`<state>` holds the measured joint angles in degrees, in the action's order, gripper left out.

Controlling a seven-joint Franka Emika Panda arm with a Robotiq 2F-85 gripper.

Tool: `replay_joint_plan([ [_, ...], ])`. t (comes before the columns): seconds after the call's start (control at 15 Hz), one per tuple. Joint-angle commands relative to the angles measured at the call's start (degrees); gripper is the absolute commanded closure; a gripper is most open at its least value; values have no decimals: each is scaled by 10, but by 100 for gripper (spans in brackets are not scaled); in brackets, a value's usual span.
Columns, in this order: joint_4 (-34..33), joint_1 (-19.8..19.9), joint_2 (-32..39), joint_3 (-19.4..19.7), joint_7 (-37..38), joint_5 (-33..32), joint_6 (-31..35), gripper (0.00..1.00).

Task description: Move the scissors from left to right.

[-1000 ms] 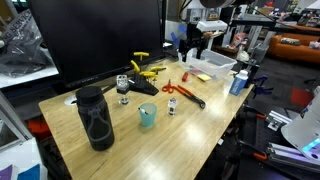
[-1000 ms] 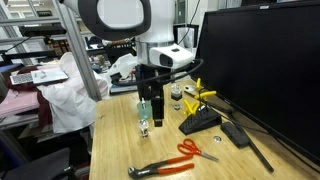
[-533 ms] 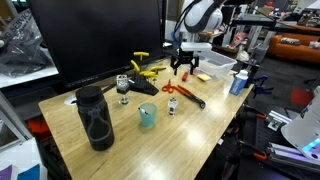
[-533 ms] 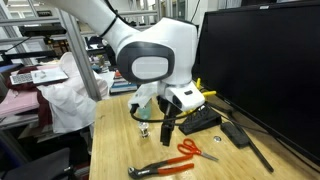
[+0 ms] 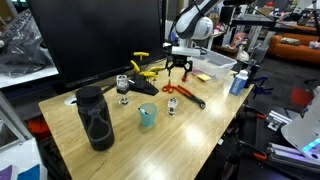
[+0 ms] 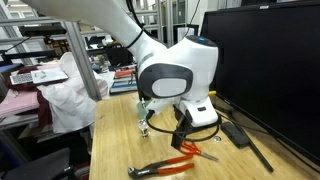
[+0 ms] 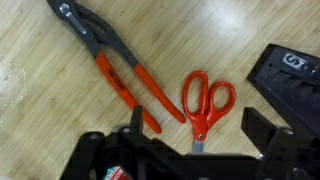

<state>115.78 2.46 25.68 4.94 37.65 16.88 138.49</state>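
Note:
The scissors point(image 7: 207, 100) have red-orange loop handles and lie flat on the wooden table, their grey blades hidden under my gripper in the wrist view. They also show in both exterior views point(image 5: 171, 88) point(image 6: 189, 150). My gripper point(image 7: 200, 135) is open and empty, pointing down, its two fingers on either side of the scissors' pivot. In both exterior views the gripper point(image 5: 179, 70) point(image 6: 184, 136) hangs just above the scissors. Red-handled pliers point(image 7: 112, 62) lie beside the scissors.
A black stand point(image 7: 290, 72) sits close beside the scissors. A yellow-and-black tool point(image 5: 146, 69), a teal cup point(image 5: 147, 115), a small glass bottle point(image 5: 172, 106), a black bottle point(image 5: 95, 118), a white tray point(image 5: 214, 65) and a monitor point(image 5: 95, 35) share the table.
The arm has shifted a little toward the scissors and come down, and the open gripper now hangs just above them.

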Motion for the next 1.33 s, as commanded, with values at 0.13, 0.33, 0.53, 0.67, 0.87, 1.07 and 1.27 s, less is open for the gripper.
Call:
replay_joint_plan([
  [0.13,-55,-24,50,13,72,-10,-8,0],
  [0.33,-72,-31,72,19,105,-20,-8,0],
  [0.53,-87,-27,89,14,107,-17,-15,0],
  [0.67,-93,-29,100,15,109,-19,-19,0],
  [0.87,-95,-35,108,21,119,-27,-17,0],
  [1.07,-96,-34,112,21,123,-29,-20,0],
  [1.27,-92,-31,111,18,118,-26,-28,0],
])
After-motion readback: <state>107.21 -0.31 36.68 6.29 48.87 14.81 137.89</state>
